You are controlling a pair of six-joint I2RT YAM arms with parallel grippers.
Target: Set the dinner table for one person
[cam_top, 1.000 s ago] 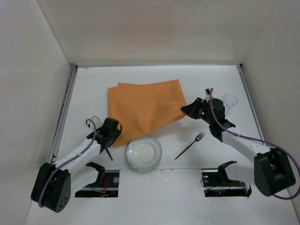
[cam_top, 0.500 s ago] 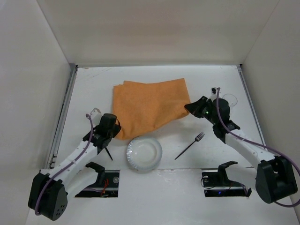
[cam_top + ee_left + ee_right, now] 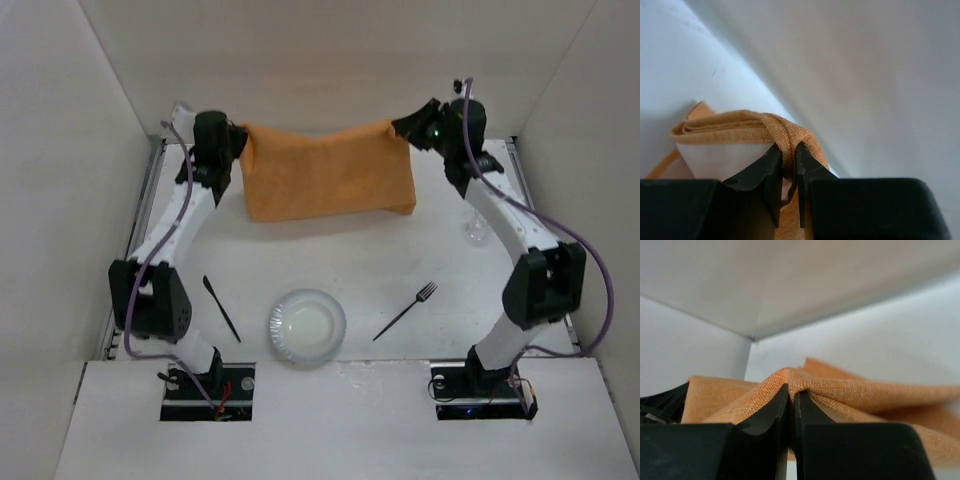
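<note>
Top cam: I've got both arms reaching to the far end of the dinner table (image 3: 330, 255). L gripper (image 3: 232, 140) is pinched onto the left top corner of the orange placemat (image 3: 325, 180), and R gripper (image 3: 405, 125) is pinched onto its right top corner. The cloth spans btwn them in front of the back wall (image 3: 330, 70), top edge sagging a bit mid-span. I can't tell whether its lower edge touches the tabletop. Nearer me on the white top sits a paper plate (image 3: 307, 326), approx centre. A black knife (image 3: 221, 308) lies to its left and a black fork (image 3: 406, 310) to its right, both angled and apart from the plate. A clear cup (image 3: 478, 232) shows just beside the R forearm, too faint to say how it stands.

L wrist cam: jaws pressed nearly together w/ a bunched fold of orange fabric clamped btwn the tips. More layered folds trail off to the left, w/ white panels behind.

R wrist cam: tips squeezed onto a ridge of the orange weave. Cloth spreads out both sides beyond the fingers (image 3: 770, 412), w/ a wall corner behind.
</note>
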